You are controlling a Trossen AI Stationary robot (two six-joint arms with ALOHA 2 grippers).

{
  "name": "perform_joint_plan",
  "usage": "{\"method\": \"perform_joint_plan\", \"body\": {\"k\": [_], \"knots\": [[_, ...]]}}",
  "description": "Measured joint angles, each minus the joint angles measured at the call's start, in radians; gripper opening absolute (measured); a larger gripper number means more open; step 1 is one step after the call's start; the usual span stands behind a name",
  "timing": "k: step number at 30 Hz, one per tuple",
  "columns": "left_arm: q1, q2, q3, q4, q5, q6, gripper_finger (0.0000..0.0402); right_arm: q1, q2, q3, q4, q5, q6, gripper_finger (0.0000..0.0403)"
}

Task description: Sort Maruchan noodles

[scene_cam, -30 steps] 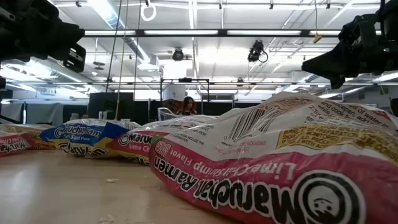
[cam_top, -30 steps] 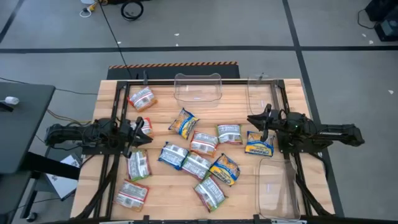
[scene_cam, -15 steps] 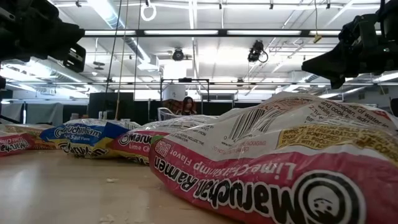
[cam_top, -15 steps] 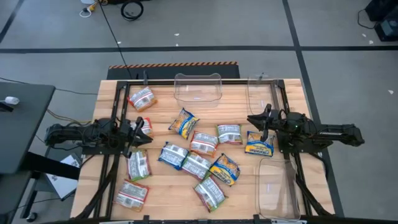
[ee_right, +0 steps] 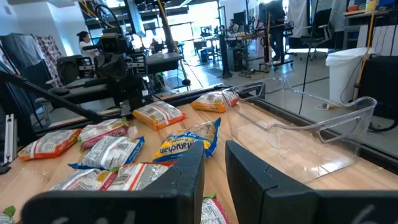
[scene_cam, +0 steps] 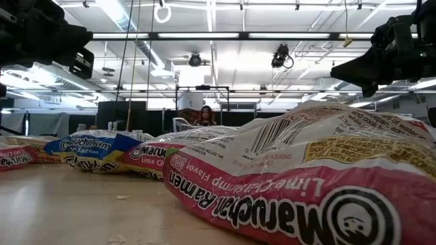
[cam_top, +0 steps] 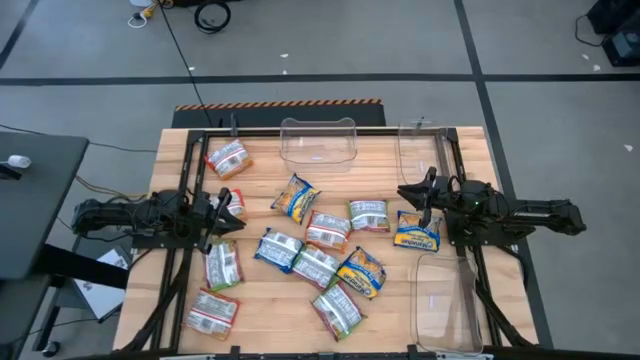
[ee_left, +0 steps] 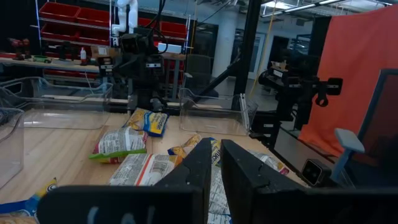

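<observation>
Sorting not started, by the look of it: Maruchan noodles point(cam_top: 318, 249) all loose on the table point(cam_top: 390, 170), clear bins point(cam_top: 318, 140) empty. Left gripper point(cam_top: 222, 212) and right gripper point(cam_top: 409, 193) hover at opposite edges, fingers near-pressed together, holding nothing

Just under the left claw point(cam_top: 228, 212), a red-and-white packet point(cam_top: 236, 203) is mostly hidden by the fingers. The clear bin point(cam_top: 447, 305) behind the right claw point(cam_top: 408, 195) is not cut off by the high view's bottom edge. From desk height, the nearest pink packet point(scene_cam: 320, 184) runs off the right edge, and the distant person point(scene_cam: 204, 115) is probably seated, too small to tell.
</observation>
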Motion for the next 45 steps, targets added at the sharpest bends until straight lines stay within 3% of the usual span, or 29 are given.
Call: {"method": "perform_joint_plan", "body": {"k": [4,7,9,14,18,24,32,39,45], "knots": [[0.0,0.0,0.0,0.002,-0.012,0.001,0.0041,0.0,0.0,0.0,0.0,0.0,0.0,0.0071],[-0.001,0.011,0.0,0.031,-0.182,0.038,0.0041,0.0,0.0,0.0,0.0,0.0,0.0,0.0071],[0.0,0.016,0.002,0.017,-0.237,0.013,0.0041,0.0,0.0,0.0,0.0,0.0,0.0,0.0071],[-0.002,0.102,0.093,-0.061,-0.207,-0.083,0.0041,0.0,0.0,0.0,0.009,0.0,0.0,0.0071],[-0.001,0.268,0.22,-0.147,-0.235,-0.074,0.0041,0.0,0.0,0.0,0.016,0.0,0.0,0.0071],[-0.001,0.649,0.455,-0.292,-0.25,-0.137,0.0041,0.0,0.0,0.0,0.018,0.0,0.0,0.0071],[-0.001,1.071,0.7,-0.31,-0.191,-0.285,0.0041,0.0,0.0,0.0,0.022,0.0,0.0,0.0071],[-0.001,1.263,0.86,-0.267,-0.164,-0.412,0.0041,0.0,0.0,0.0,0.043,0.0,0.0,0.0071],[0.006,1.312,0.93,-0.269,-0.185,-0.268,0.0041,-0.002,0.0,0.001,0.093,0.09,-0.013,0.0071]]}}
